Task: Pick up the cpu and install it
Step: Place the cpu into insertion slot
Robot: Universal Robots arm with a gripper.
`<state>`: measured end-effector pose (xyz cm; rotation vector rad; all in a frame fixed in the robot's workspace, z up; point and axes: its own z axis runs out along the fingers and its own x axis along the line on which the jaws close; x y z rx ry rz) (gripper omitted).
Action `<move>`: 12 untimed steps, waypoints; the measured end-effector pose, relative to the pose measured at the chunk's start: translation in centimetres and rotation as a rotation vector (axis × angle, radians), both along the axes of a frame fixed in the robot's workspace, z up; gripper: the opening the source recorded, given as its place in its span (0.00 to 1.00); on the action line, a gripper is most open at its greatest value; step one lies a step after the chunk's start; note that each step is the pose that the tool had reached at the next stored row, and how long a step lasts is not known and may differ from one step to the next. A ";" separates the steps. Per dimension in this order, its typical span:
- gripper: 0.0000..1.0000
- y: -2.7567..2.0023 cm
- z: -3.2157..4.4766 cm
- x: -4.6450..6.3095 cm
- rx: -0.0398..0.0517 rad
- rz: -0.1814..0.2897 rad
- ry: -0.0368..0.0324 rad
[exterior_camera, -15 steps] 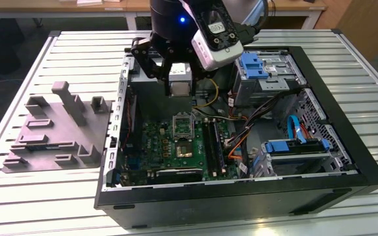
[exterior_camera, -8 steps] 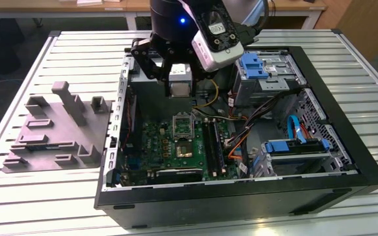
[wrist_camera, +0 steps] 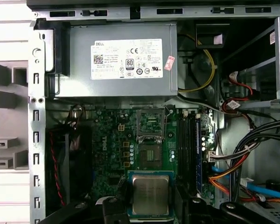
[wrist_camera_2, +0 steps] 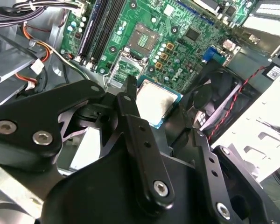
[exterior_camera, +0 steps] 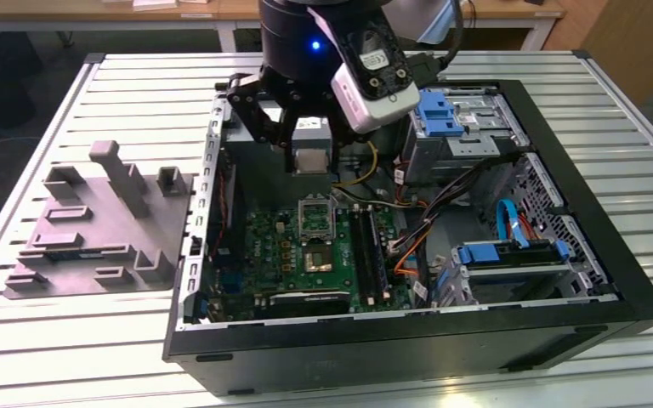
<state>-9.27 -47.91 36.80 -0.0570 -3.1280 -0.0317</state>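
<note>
I count one cpu (wrist_camera: 150, 194), one gripper (exterior_camera: 309, 155), one open computer case (exterior_camera: 599, 255), one power supply (wrist_camera: 116, 81), one socket (wrist_camera: 150, 155), one grey fixture block (exterior_camera: 88, 234).

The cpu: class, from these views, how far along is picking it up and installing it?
Done: the cpu is picked up, clamped in the gripper above the open case. In hand: it hangs over the motherboard. Left: the socket stands open and empty, so the cpu is not yet seated.

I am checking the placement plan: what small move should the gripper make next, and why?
Probably ease down toward the open socket, keeping the cpu level: the gripper holds the cpu well above the motherboard, and the socket looks empty, its frame raised.
</note>
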 end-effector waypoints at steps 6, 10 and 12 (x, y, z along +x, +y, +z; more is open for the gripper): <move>0.47 0.00 -0.91 0.0 0.0000 0.000 0.0001; 0.47 0.00 -1.33 0.0 0.0000 0.000 0.0000; 0.47 0.00 -1.54 0.0 0.0000 0.000 0.0000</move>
